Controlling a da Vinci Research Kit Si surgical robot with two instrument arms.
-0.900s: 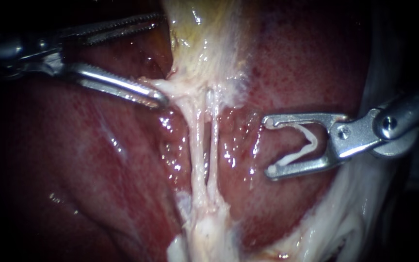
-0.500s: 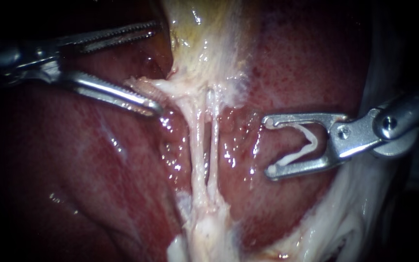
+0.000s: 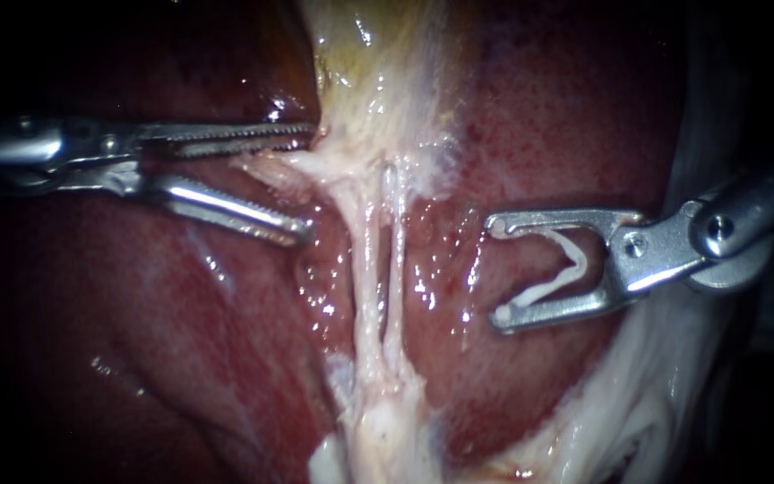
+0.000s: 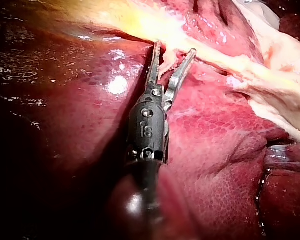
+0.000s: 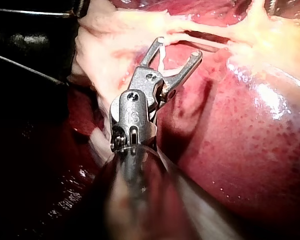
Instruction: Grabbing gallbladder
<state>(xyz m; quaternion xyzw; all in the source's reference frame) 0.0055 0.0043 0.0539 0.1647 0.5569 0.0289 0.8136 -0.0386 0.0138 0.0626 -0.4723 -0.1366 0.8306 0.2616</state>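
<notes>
The pale yellow, glossy gallbladder (image 3: 374,72) lies at 12 o'clock on the dark red liver (image 3: 163,341). The slender silver left instrument (image 3: 306,184) enters from 9 o'clock. Its toothed jaws stand wide apart at the gallbladder's lower fringe, and the upper tip touches it. At 3 o'clock, the silver right instrument (image 3: 496,269) holds a white V-shaped clip (image 3: 573,260) between its spread jaws.

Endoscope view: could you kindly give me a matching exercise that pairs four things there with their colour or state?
1 left instrument
2 right instrument
3 gallbladder
4 liver

a dark red
b jaws open, nothing gripped
c yellowish, glistening
d jaws holding a white clip

Pairs: 1-b; 2-d; 3-c; 4-a.
</notes>
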